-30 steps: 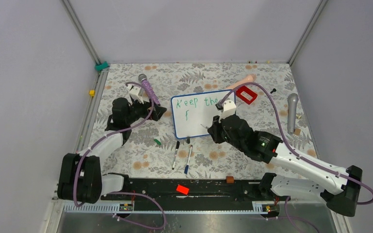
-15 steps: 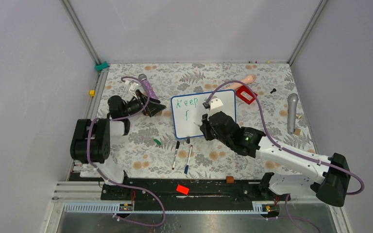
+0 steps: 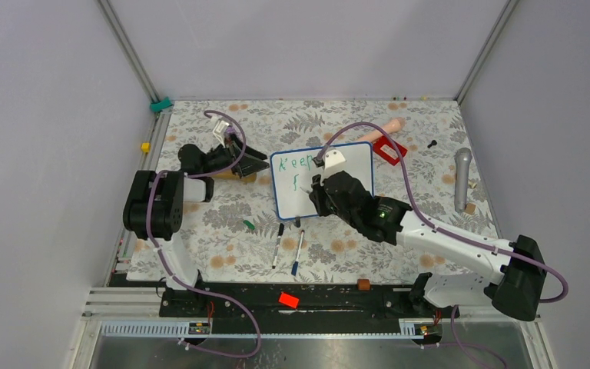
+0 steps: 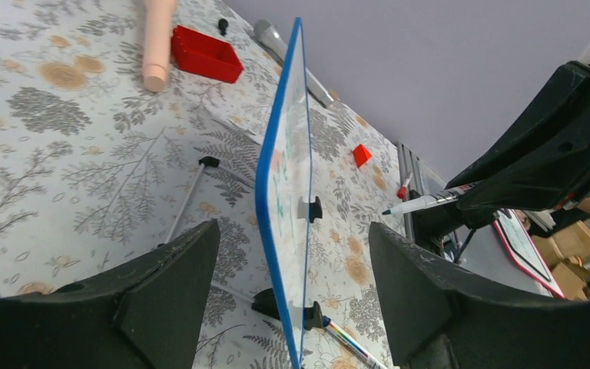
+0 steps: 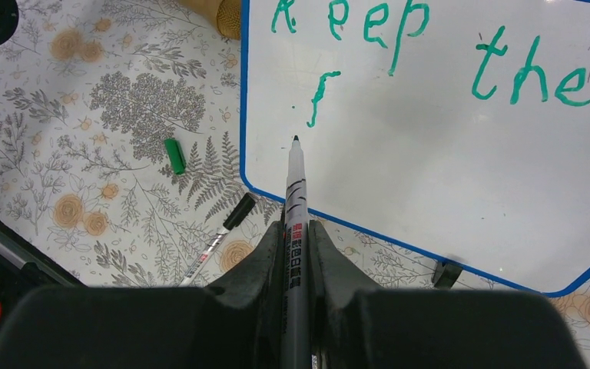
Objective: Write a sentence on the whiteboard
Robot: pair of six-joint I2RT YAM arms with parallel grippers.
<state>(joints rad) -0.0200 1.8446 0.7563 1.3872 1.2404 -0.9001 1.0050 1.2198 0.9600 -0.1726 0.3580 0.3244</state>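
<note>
The whiteboard [image 3: 296,201] stands mid-table on black feet. Green writing on it reads "Keep the" [image 5: 399,38] with a lone "f" [image 5: 319,96] below. My right gripper [image 5: 296,231] is shut on a grey marker [image 5: 295,192]. Its tip points at the board just under the "f". The left wrist view shows the marker [image 4: 426,202] a little off the board face. My left gripper [image 4: 292,254] is open at the board's left rim [image 4: 275,192]. The rim runs between the jaws without touching either. From above the left gripper [image 3: 260,163] sits at that edge.
A green cap [image 3: 249,225] and two loose markers [image 3: 277,244] [image 3: 298,251] lie in front of the board. A red box [image 3: 390,151] and a peach cylinder [image 3: 380,131] lie behind it. A grey microphone [image 3: 462,178] lies far right.
My right gripper has moved slightly left with the marker, staying near the "f". My left gripper has swung right to the board's left edge.
</note>
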